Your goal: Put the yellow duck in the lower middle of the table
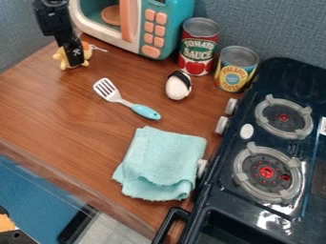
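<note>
Claw [76, 61] at yellow duck [62, 57], likely for carrying to lower-middle desk [57, 119]; can't tell if apart or clamped.

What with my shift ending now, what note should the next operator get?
Pincer: down at the duck, covering its middle; can't tell whether it has a grip.
Duck: at the table's upper left, by the microwave.
Done: pincer is at the duck; duck not yet in the lower middle.
Left: confirm or make the grasp, carry, set down, release.
Watch: the cloth lies around the lower middle and may be in the way; the spatula may lie en route.
</note>
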Robot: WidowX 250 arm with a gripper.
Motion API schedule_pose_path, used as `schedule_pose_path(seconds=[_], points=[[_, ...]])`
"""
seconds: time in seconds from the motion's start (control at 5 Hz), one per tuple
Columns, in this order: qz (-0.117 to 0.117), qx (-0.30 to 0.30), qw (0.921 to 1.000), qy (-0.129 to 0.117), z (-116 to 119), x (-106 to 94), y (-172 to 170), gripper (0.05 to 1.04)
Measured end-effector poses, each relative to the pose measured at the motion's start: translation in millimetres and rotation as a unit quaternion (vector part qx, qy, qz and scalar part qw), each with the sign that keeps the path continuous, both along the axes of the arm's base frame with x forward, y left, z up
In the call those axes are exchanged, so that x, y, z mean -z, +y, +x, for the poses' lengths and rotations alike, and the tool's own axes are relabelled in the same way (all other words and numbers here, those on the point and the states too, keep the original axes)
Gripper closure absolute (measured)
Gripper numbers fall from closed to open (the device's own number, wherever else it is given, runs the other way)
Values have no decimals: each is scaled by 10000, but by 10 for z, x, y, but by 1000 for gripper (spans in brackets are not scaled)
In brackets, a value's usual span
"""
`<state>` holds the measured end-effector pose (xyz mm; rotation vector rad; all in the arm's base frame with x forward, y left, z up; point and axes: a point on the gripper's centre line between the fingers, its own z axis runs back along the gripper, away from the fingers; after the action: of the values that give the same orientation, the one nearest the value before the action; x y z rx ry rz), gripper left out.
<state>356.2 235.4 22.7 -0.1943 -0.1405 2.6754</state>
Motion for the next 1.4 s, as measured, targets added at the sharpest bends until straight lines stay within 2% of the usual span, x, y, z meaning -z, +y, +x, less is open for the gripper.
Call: schedule_pose_path(seconds=[0.2, 0.4, 0.6, 0.8, 1.0, 1.2, 1.4], points=[[-2, 36, 10000, 16, 7, 56, 5, 425], [-77, 71, 9999, -3, 1, 76, -21, 669], [-84, 359, 9993, -102, -67, 42, -74, 768], [379, 1233, 9910, -365, -81, -214, -75, 791], [796, 2255, 9681, -749, -212, -680, -130, 794], [653, 2794, 9532, -956, -529, -870, -288, 794], [504, 3346, 9351, -1049, -827, -831, -640, 794]])
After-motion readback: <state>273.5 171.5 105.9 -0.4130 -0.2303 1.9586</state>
